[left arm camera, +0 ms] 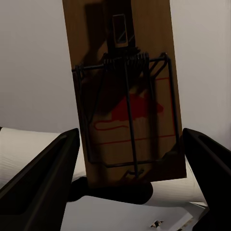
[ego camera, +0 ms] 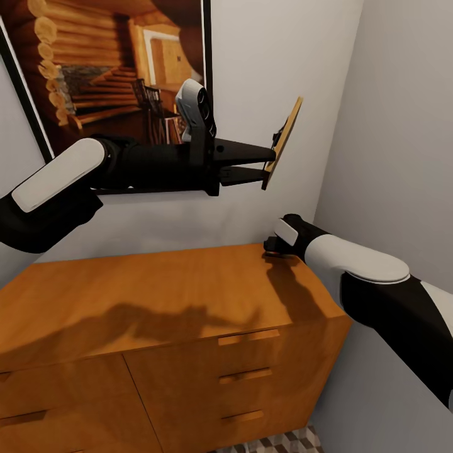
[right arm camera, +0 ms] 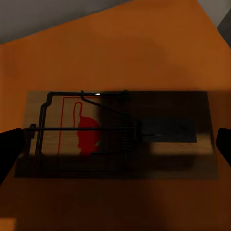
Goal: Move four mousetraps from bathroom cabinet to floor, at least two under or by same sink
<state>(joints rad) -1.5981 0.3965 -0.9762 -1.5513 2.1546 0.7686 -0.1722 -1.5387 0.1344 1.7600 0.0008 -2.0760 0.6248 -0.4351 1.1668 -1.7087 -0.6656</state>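
Observation:
My left gripper [ego camera: 269,165] is shut on one mousetrap [ego camera: 286,135], holding the tan board on edge in the air above the orange-brown cabinet [ego camera: 157,296]. The left wrist view shows that mousetrap [left arm camera: 127,96] upright, with its wire spring and red print, between the dark fingers [left arm camera: 53,163]. My right gripper [ego camera: 272,245] hangs low over the cabinet's back right corner. In the right wrist view it is open, its fingers [right arm camera: 9,147] on either side of a second mousetrap [right arm camera: 115,132] lying flat on the cabinet top [right arm camera: 120,48].
A large framed picture [ego camera: 107,63] of a log interior hangs on the wall behind the cabinet. A pale side wall [ego camera: 390,126] runs close along the cabinet's right end. A strip of cube-patterned bathroom floor [ego camera: 277,443] shows below the drawers.

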